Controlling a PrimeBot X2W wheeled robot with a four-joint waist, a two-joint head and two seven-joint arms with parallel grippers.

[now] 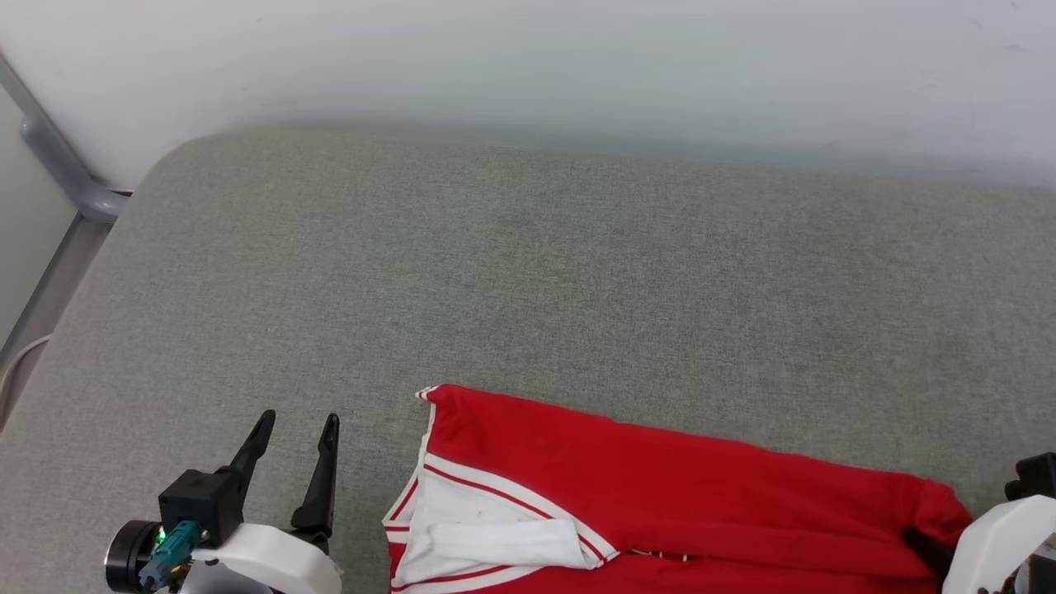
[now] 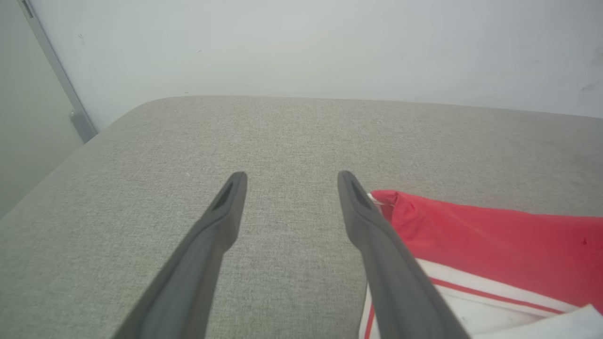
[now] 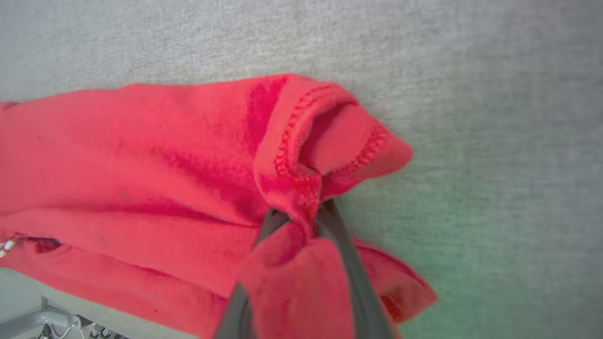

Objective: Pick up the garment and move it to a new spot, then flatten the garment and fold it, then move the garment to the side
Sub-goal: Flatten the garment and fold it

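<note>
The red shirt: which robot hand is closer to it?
Right. The right gripper is shut on the red shirt at its hem corner. The left gripper stands open over the grey cushion beside the sleeve end, not touching it.

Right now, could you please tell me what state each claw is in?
The left claw is open and empty, beside the garment.
The right claw is shut on a bunched red edge of the garment.

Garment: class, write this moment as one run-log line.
garment: lying on pad | right gripper: shut on garment | left gripper: open, empty, beside garment
</note>
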